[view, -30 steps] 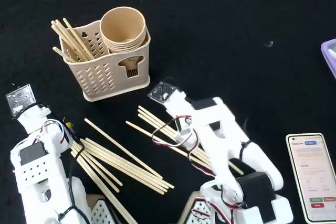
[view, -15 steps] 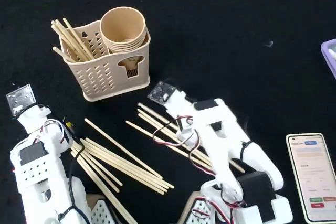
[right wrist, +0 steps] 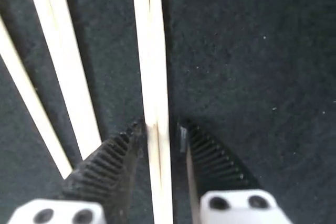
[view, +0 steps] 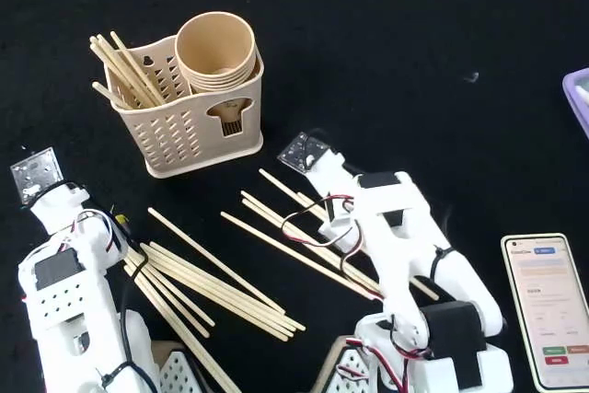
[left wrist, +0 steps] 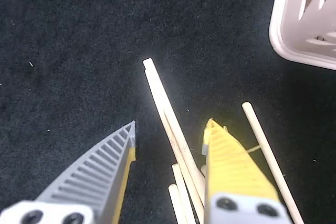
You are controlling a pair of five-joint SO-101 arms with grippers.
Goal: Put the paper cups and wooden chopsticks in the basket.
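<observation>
Near the front of the tabletop [view: 414,62], the right gripper [right wrist: 157,127] is part open around a pair of chopsticks [right wrist: 155,51], which run out ahead from between its jaws. Beside it the left gripper [left wrist: 170,124] hangs released over the ends of loose chopsticks [left wrist: 160,90] lying flat. Farther back, the basket [view: 184,131] holds stacked paper cups [view: 214,43] and other chopsticks [view: 124,66].

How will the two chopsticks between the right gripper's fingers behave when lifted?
The two chopsticks, thin straight wood, are probably stiff and light. Lying side by side in the right gripper, one could slip or pivot out.
</observation>
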